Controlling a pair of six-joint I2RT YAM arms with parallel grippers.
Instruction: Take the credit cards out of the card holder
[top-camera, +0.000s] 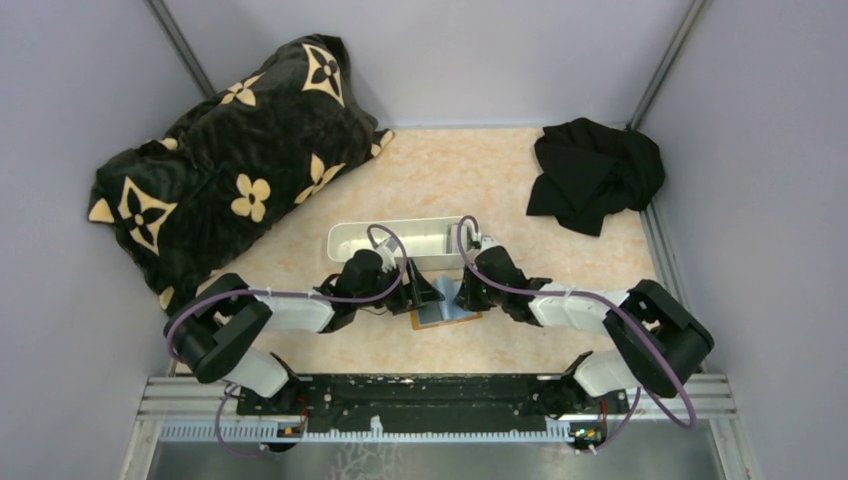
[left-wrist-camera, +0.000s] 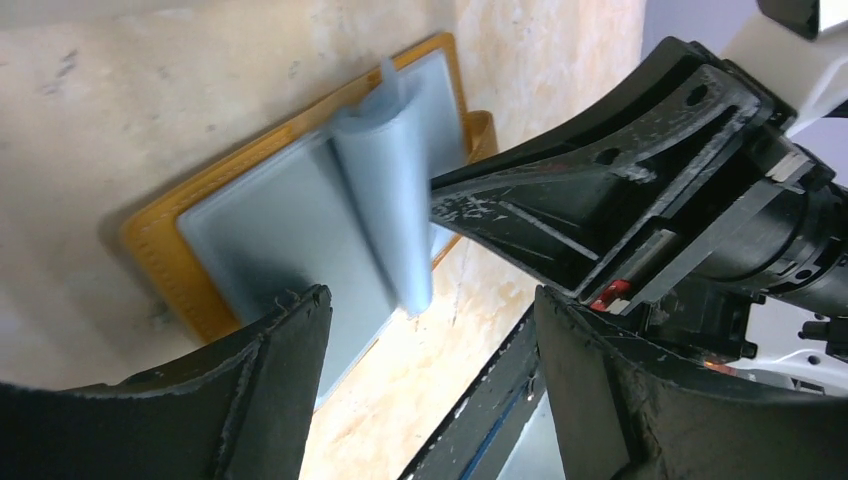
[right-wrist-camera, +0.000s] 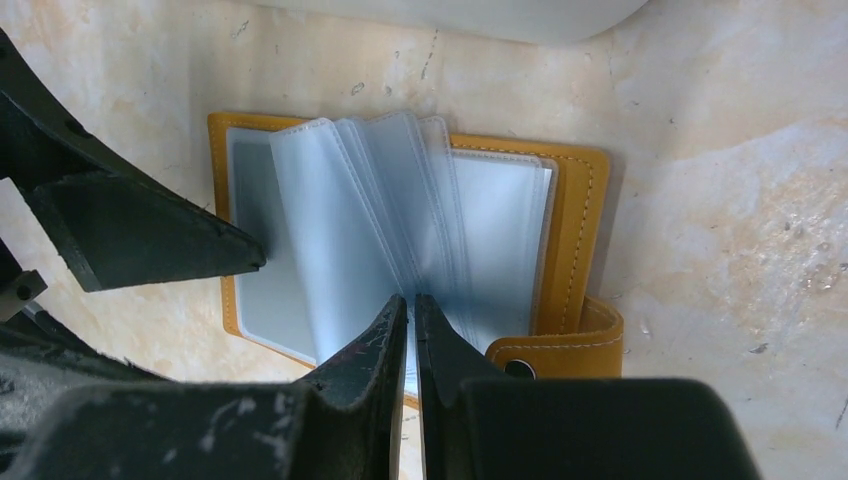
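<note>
The orange-tan card holder lies open on the table between both grippers. Its clear grey-blue sleeves stand fanned up from the spine. My right gripper is shut on the free right edge of the sleeves and holds them raised. My left gripper is open. One of its fingers rests with its tip on the holder's left inner panel. The snap strap sticks out at the holder's right. I can make out no credit cards; any are hidden in the sleeves.
A long white tray stands just behind the holder. A black patterned pillow fills the back left and a black cloth lies at the back right. The arms' base rail runs along the near edge.
</note>
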